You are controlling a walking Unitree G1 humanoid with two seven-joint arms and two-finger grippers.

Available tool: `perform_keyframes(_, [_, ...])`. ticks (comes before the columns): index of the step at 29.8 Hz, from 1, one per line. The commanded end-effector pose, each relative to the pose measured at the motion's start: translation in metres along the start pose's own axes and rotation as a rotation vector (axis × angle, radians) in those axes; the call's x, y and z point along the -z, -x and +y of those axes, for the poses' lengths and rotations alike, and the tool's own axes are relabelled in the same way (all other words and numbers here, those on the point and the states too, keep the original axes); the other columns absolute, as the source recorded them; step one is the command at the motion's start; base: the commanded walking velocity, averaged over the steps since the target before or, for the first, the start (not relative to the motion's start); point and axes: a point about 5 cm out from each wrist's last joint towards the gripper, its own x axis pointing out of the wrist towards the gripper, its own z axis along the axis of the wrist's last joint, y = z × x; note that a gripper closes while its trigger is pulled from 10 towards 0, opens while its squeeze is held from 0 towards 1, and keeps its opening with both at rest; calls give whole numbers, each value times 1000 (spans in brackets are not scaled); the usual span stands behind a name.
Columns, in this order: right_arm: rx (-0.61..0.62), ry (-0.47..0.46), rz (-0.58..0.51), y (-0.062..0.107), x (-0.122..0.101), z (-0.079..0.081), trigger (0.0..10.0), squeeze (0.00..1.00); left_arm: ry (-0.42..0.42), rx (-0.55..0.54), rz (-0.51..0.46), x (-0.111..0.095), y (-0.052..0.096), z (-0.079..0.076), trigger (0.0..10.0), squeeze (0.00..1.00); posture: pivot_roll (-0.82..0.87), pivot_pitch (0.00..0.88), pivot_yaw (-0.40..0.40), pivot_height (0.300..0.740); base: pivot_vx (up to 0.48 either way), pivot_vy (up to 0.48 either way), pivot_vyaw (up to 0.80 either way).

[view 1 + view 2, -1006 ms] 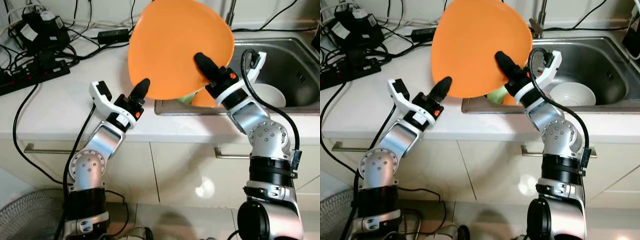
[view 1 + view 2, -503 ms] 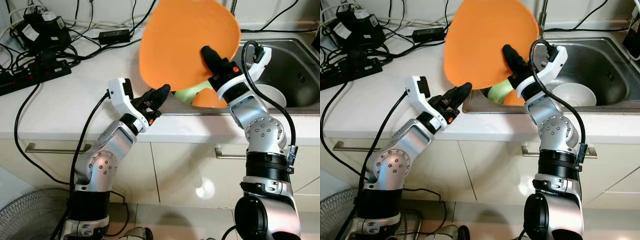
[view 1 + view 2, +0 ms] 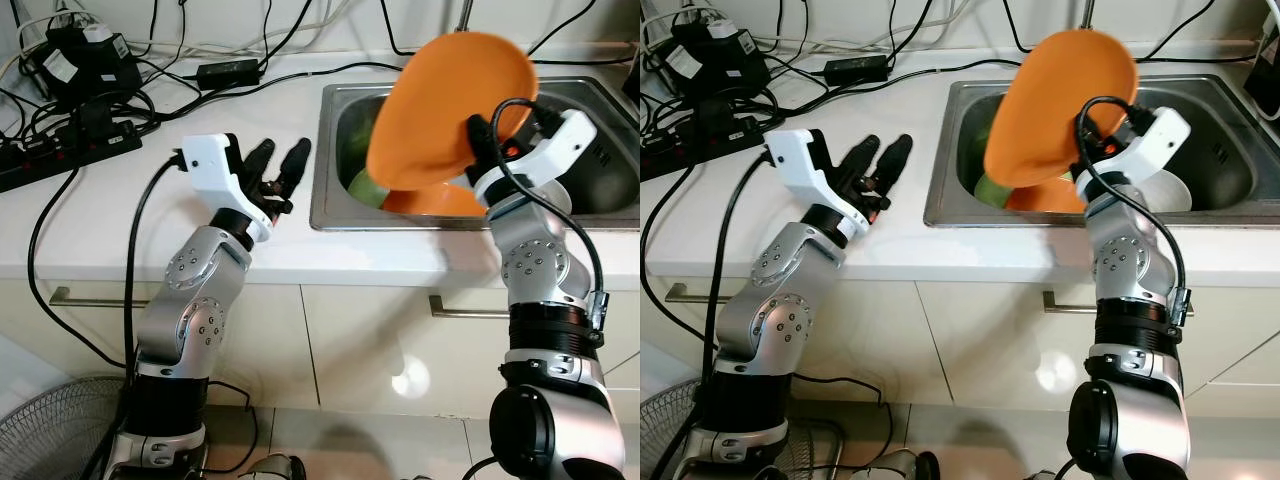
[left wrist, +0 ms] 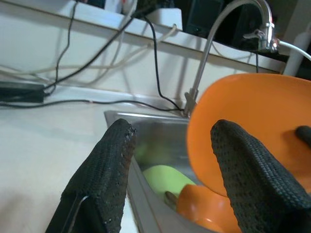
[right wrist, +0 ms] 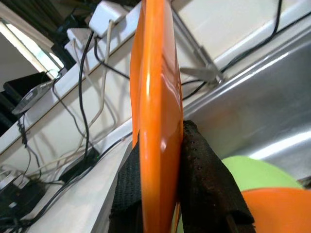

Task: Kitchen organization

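- The right gripper (image 5: 158, 194) pinches the rim of the orange plate (image 3: 450, 110), one finger on each face, holding it on edge above the sink (image 3: 335, 205).
- From the sink's centre, the plate stands at about 12 o'clock, tilted; a green dish (image 3: 362, 187) and an orange bowl (image 3: 430, 202) lie below at 7 and 6, and a white bowl (image 3: 1170, 190) at 3.
- The plate looks stiff, light and glossy, likely plastic, so probably slippery; an edge pinch may let it swing. A deeper hold across the rim seems safer.
- The left gripper (image 3: 280, 168) hovers over the counter (image 3: 120, 215) at 9 o'clock, fingers spread wide and empty.
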Motion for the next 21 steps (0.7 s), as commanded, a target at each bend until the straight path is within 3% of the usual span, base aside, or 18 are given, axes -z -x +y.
perform_keyframes(1, [-54, 11, -70, -5, -15, 16, 0, 0, -25, -17, -8, -2, -1, 4, 10000, 0, -56, 43, 116, 740, 0, 0, 0])
perform_keyframes(21, [-34, 29, -56, -6, -7, 12, 0, 0, -32, -16, -4, 6, -1, 4, 10000, 0, -57, 51, 116, 740, 293, 0, 0])
